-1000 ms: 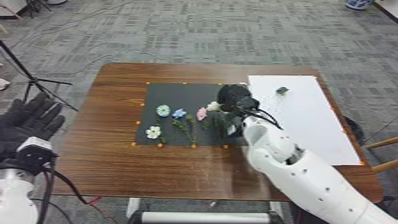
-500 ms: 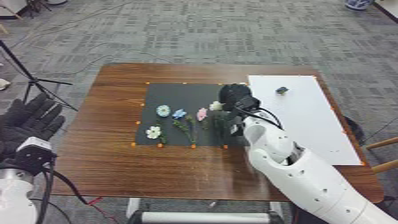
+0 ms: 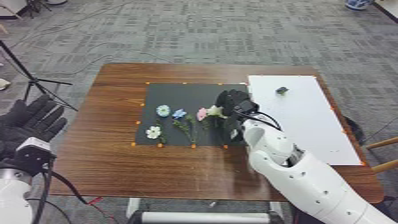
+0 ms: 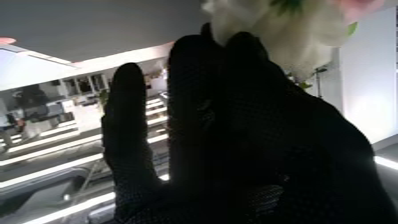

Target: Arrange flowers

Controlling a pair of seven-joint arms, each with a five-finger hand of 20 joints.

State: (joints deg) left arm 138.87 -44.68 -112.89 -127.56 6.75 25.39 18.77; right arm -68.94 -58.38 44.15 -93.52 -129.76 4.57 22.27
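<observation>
Shifting a little toward the robot's own side, the right hand (image 3: 234,103) has brought the cream-white flower (image 3: 215,111) with it, so that its bloom now sits right beside the pink flower (image 3: 202,114) on the black mat (image 3: 182,92); half a second ago it lay slightly farther up the mat. That probably means the stem is being settled into the row, with final spacing and angle the step in hand. The right hand's fingers are long and nearly straight, their tips at the cream petals; whether the thumb presses the stem against them I cannot tell, as the glove covers it. To the left of the pink bloom lie the blue flower (image 3: 179,114) and the pale-blue flower (image 3: 163,110), and below them, nearer the robot, the small white flower (image 3: 154,132). A small dark item (image 3: 282,90) rests on the white sheet (image 3: 306,125). The left hand (image 3: 31,120) waits beside the table (image 3: 133,170), spread wide and holding nothing. Pushing further left could crowd or drag the pink bloom, so a gentle release seems wise.
</observation>
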